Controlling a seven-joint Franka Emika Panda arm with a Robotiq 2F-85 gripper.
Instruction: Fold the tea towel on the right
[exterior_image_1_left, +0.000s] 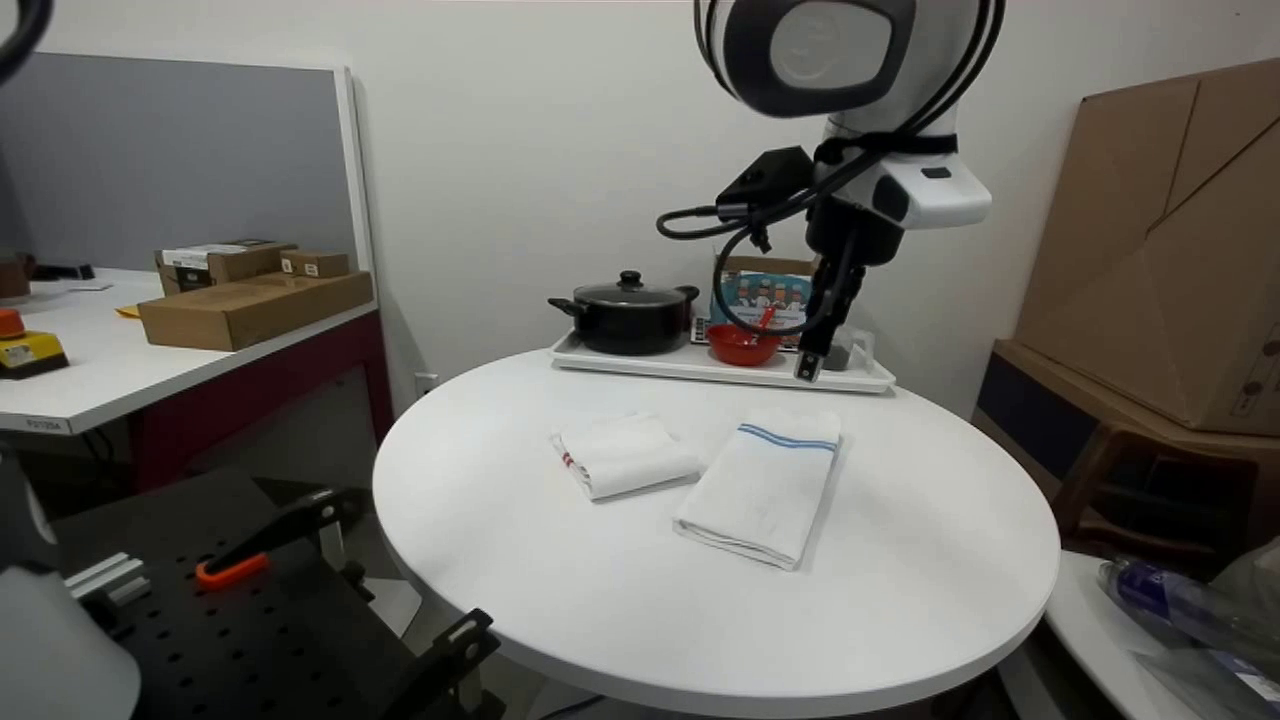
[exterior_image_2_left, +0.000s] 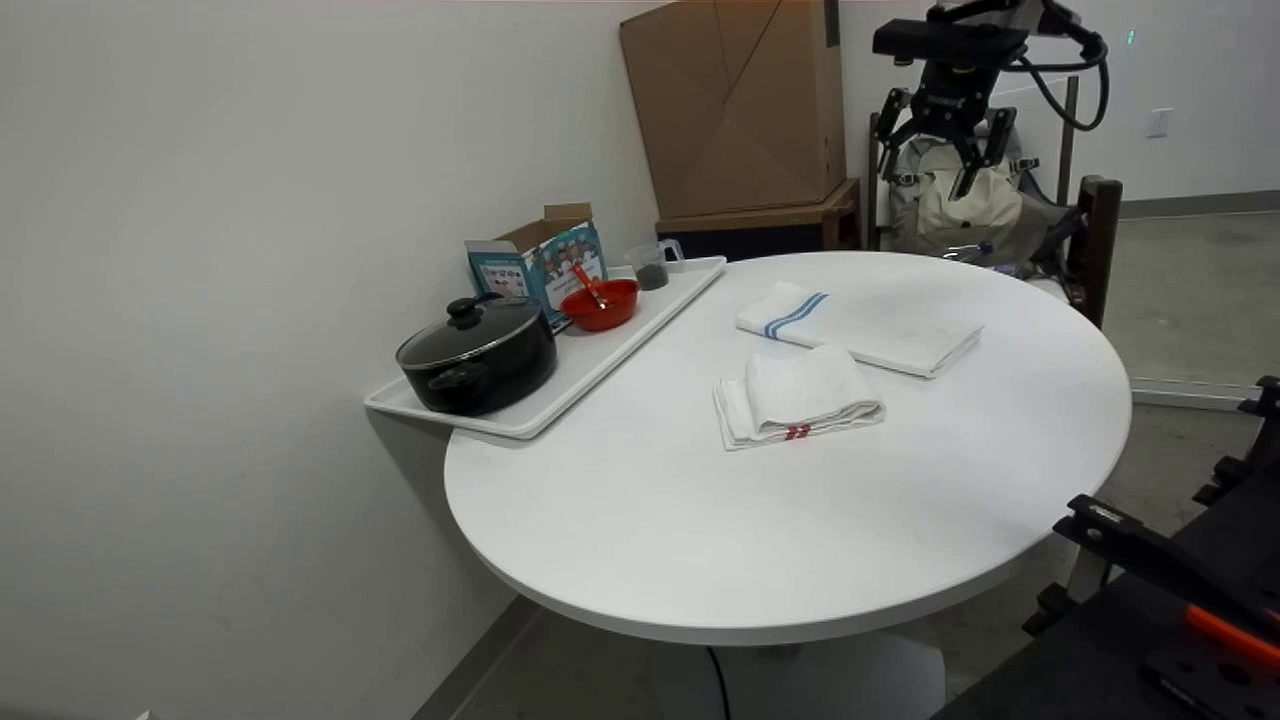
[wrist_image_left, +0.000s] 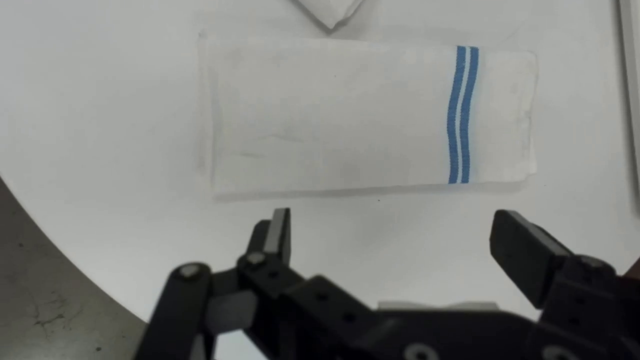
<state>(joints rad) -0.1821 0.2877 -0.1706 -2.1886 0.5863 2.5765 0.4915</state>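
We judged the blue-striped towel (wrist_image_left: 370, 115) partly folded, one fold perhaps remaining; our hand (wrist_image_left: 391, 220) hung spread, gripping nothing.

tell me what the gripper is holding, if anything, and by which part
Nothing is held: the gripper is open and empty, and the blue-striped towel and the red-marked towel both lie on the table.

On your smooth bench (exterior_image_1_left: 560, 590), the blue-striped towel (exterior_image_1_left: 762, 498) looks like matt cloth. By the bench's edge, your pot (exterior_image_1_left: 632, 330) shows a glossy glass lid (exterior_image_1_left: 655, 297).
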